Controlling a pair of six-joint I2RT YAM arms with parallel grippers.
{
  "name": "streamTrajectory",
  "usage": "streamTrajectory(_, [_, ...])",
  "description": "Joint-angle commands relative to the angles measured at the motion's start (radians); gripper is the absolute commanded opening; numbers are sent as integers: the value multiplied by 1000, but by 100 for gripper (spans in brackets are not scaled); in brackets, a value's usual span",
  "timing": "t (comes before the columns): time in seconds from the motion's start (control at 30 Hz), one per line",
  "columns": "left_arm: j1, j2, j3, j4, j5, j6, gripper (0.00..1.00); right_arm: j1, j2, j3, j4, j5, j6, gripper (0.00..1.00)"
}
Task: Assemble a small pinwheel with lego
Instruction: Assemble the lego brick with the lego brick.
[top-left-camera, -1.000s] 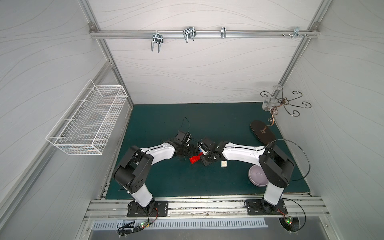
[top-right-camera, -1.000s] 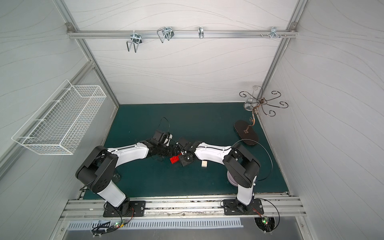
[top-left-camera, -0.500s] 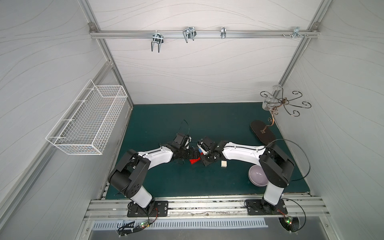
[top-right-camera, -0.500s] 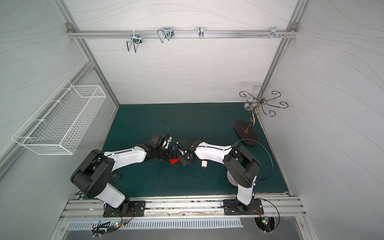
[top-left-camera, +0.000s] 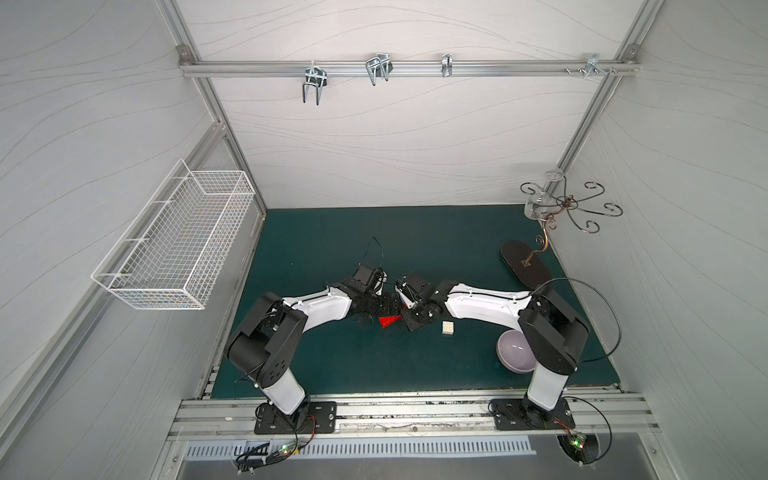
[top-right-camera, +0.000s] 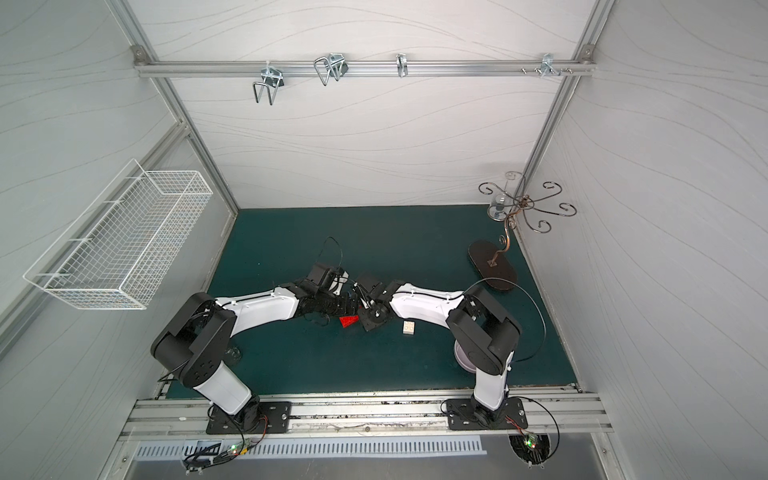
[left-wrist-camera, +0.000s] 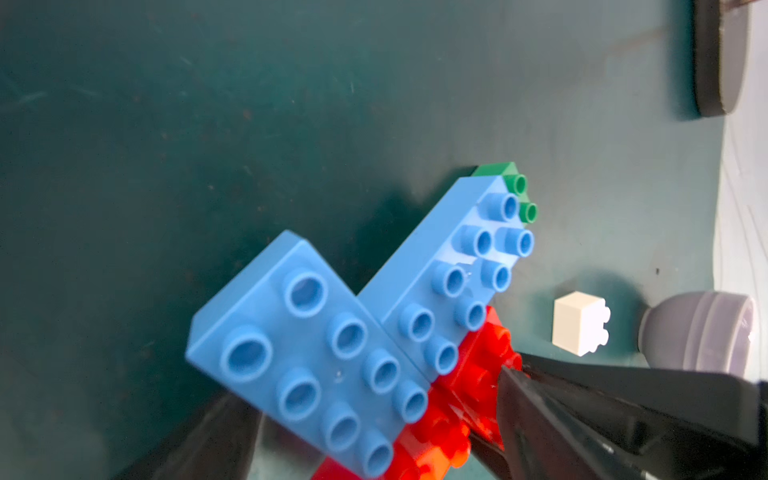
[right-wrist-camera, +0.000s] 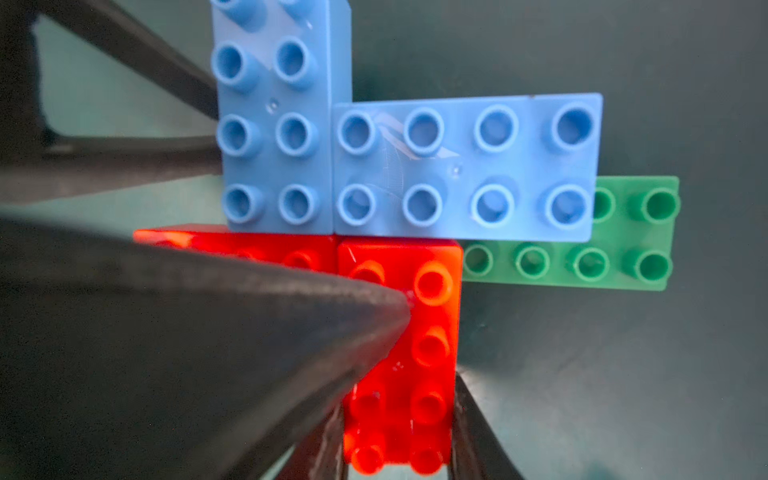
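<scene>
The pinwheel lies on the green mat as a flat cross: two blue bricks, two red bricks and a green stem. Only a red corner shows in both top views, under the two gripper heads. My right gripper is shut on the end of one red brick. My left gripper stands open and wide astride a blue and a red brick, one finger touching the red. A loose white square lego sits beside the right gripper.
A lilac bowl stands by the right arm's base, partly hidden in a top view. A metal hook stand occupies the back right. A wire basket hangs on the left wall.
My left arm has sunk lower and pushed its gripper in against the build beside the right gripper. The right arm and the white brick have stayed put.
</scene>
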Motion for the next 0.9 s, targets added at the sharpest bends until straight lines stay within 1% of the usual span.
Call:
streamTrajectory(0.0, [-6,68,12,-145,-142,14,91,14,3,16,-10,-27,-20,19])
streamTrajectory(0.03, [-6,69,15,-156,-155,6,90,15,4,17,-12,-27,-20,19])
streamTrajectory(0.13, [4,61,2,-131,-147,-5,91,15,-2,14,-12,-27,-20,19])
streamTrajectory(0.23, [5,84,10,-157,-165,-10,90,14,0,13,-18,-27,-20,20])
streamTrajectory(0.4, [16,59,-6,-156,-189,-22,87,14,-11,5,-19,-35,-15,21])
streamTrajectory(0.5, [24,73,-1,-159,-181,-24,84,14,-16,6,-18,-29,-13,22])
streamTrajectory(0.87, [59,77,-27,-134,-158,-45,81,14,-39,-9,4,-35,0,24])
